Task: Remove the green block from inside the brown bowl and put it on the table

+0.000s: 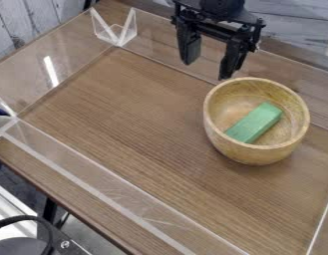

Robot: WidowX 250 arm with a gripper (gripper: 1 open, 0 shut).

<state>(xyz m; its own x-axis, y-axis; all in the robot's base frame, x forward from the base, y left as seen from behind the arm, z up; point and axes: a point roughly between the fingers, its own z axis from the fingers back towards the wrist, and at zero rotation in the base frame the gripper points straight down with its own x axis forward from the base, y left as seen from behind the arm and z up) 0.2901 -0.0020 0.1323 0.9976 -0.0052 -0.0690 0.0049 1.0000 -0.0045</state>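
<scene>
We see the claw (210,58) released, empty, above the brown bowl's (257,145) far rim | green block (255,122) lies inside bowl | bowl sits on worktop (127,129)

Single arm enters near the surface's far edge. Tool (210,58) points straight down, its two dark fingers (189,50) spread wide apart, empty, raised above the surface.

Premises read as a robotics lab test cell: wood-grain desk (140,120) fenced by low clear acrylic walls (73,164), black robot hand (214,58) mounted overhead, grey plank wall (33,25) behind.
</scene>
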